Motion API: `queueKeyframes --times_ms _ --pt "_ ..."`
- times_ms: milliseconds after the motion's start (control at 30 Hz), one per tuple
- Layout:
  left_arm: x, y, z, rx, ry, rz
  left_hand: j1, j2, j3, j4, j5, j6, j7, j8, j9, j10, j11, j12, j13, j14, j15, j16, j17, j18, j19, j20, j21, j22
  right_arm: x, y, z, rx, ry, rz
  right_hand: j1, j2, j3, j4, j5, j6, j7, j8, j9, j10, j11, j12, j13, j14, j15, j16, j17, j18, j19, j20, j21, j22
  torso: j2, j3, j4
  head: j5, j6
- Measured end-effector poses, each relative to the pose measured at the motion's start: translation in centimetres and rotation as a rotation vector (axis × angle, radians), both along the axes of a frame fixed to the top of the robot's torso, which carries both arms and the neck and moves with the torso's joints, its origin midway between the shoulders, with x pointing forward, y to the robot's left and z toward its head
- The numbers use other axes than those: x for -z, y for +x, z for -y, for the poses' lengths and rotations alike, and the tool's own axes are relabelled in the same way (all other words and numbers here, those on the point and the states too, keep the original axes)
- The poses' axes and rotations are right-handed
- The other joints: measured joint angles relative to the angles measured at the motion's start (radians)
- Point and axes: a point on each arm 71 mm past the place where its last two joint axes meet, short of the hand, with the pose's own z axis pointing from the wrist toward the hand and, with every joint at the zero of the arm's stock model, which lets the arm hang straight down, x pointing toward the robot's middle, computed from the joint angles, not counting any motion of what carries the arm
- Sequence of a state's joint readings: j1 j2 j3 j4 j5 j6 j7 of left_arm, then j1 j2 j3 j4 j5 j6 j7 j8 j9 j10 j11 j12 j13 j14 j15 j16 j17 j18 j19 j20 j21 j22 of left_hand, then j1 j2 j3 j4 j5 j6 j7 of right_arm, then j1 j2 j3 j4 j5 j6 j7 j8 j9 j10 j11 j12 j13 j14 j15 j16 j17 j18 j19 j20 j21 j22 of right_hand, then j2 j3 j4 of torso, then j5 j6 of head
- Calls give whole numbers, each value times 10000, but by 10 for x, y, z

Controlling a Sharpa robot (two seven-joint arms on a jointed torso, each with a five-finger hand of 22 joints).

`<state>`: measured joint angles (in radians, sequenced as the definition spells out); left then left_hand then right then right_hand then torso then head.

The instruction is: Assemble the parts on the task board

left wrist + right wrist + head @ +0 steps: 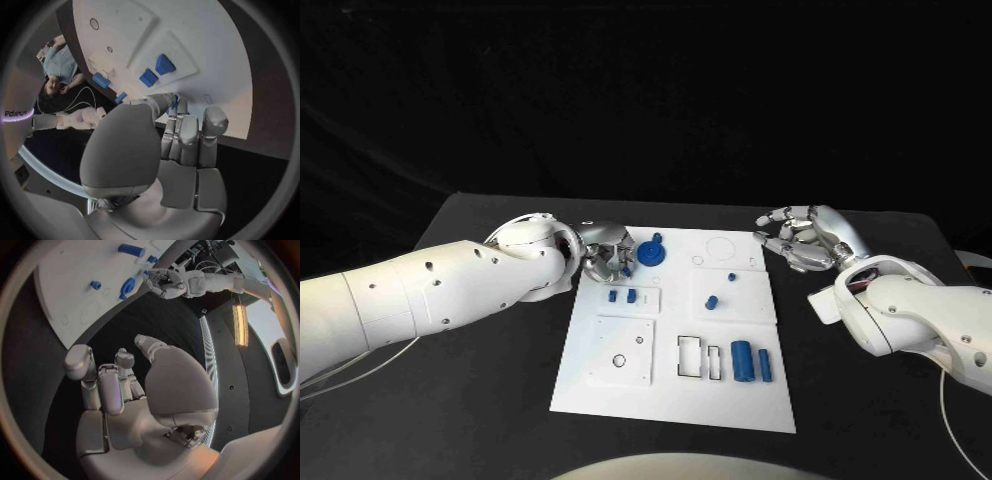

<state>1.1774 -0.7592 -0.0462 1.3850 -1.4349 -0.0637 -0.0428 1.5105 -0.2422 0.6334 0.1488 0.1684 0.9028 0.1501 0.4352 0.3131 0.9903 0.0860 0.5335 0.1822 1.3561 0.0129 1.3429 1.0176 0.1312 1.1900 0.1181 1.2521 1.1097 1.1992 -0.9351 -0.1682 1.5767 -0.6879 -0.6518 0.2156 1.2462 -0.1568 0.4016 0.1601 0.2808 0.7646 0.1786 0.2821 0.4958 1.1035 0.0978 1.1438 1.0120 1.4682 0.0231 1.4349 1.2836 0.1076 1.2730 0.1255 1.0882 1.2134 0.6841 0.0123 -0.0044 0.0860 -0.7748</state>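
Note:
The white task board (675, 400) lies mid-table. At its far left corner my left hand (607, 250) has thumb and fingers partly open at a small blue peg beside a blue round part (653, 254); a sliver of blue (174, 103) shows between the fingertips in the left wrist view. Two small blue blocks (625, 296) stand just in front of that hand. Two blue cylinders (753, 361) lie near the board's right front, and a small blue piece (711, 301) sits mid-board. My right hand (800, 238) hovers off the far right corner, fingers curled, holding nothing.
Black table (488, 400) surrounds the board. Empty rectangular slots (689, 355) sit beside the cylinders, and a square plate with small holes (622, 350) is at the left front. A ring outline (723, 246) marks the far edge.

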Motion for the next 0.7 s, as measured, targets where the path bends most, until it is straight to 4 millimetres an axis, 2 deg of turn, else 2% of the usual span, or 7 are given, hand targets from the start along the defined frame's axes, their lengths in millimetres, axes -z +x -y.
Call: queueKeyframes --times_ms 267,467,700 --pt "1 -1 1 23 1 -34 0 0 0 0 0 0 0 0 0 3 -3 -1 0 0 0 0 0 1 0 0 -1 0 0 0 0 -3 1 3 0 0 0 0 0 0 0 0 0 0 0 0 0 0 0 0 0 0 0 0 0 0 -5 0 6 -1 -11" --pt "2 -1 2 48 3 -63 -29 28 -44 -43 -1 143 -37 -1 -1 162 -91 -2 -1 0 0 40 7 1 0 0 36 60 0 0 0 0 -1 4 0 0 0 0 0 0 0 0 0 0 0 0 0 0 0 0 0 1 0 0 0 0 -6 0 2 -1 -23" --pt "2 -1 2 47 6 -71 -40 40 -44 -43 -3 142 -37 -2 15 198 -57 -3 17 0 0 40 37 0 0 0 36 77 0 0 0 5 -6 3 0 0 0 0 0 -34 34 78 -17 0 0 0 0 0 0 0 0 1 0 0 -42 0 -6 6 2 -15 -24"
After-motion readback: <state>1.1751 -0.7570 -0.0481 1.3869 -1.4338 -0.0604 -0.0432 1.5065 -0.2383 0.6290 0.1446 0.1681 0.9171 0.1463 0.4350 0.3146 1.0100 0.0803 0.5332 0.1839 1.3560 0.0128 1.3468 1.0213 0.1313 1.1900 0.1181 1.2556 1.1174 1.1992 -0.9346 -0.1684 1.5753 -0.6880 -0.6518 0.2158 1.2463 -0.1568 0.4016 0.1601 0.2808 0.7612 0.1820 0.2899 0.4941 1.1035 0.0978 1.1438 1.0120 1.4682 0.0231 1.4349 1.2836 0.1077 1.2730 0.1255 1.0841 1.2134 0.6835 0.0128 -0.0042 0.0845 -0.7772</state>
